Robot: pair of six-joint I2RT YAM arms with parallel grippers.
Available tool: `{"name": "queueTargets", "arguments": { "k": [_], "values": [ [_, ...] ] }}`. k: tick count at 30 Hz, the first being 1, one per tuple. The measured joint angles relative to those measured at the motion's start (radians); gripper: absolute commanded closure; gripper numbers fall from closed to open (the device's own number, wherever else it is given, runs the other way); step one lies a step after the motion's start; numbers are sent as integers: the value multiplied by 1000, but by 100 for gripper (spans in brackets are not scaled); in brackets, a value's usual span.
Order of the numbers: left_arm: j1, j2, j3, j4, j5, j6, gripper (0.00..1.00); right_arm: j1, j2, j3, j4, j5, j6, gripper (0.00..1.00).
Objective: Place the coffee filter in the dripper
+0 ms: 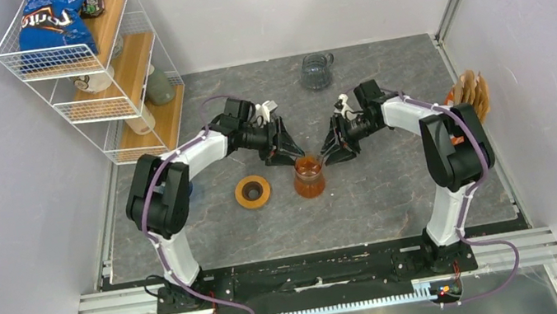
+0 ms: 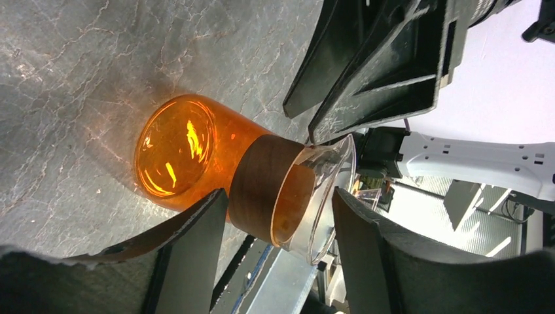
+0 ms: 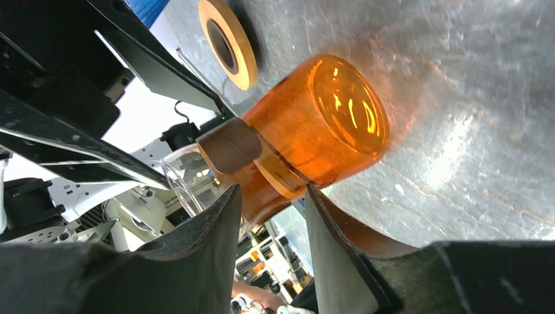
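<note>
Amber dripper [image 1: 309, 176], brown collar [image 2: 262, 183], grey veined table [image 1: 397, 189]

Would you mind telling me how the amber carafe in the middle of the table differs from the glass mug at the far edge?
The carafe is amber; the mug is clear. The carafe wears a brown collar around its neck; the mug has a side handle. The carafe stands between the left gripper and right gripper; the mug stands apart. Both are glass and upright.

Overhead overview; opposing wrist close-ups of dripper [image 2: 196, 154]
</note>
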Motion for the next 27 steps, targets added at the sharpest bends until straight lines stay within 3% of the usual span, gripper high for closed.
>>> {"name": "queueTargets", "arguments": {
  "k": [6,14,20,27],
  "values": [
    [9,-37,-5,-14,1,25,22,0,-59,-79,-5,-1,-3,52],
    [85,-207,-6,-130,-8,130,24,10,-190,-128,-27,-3,-43,49],
    [142,-306,88,-490,-245,499,22,-5,-294,-126,-180,7,-184,41],
    [152,-394,82,-795,-483,859,19,-79,-462,-14,-407,56,-393,18]
  ]
}}
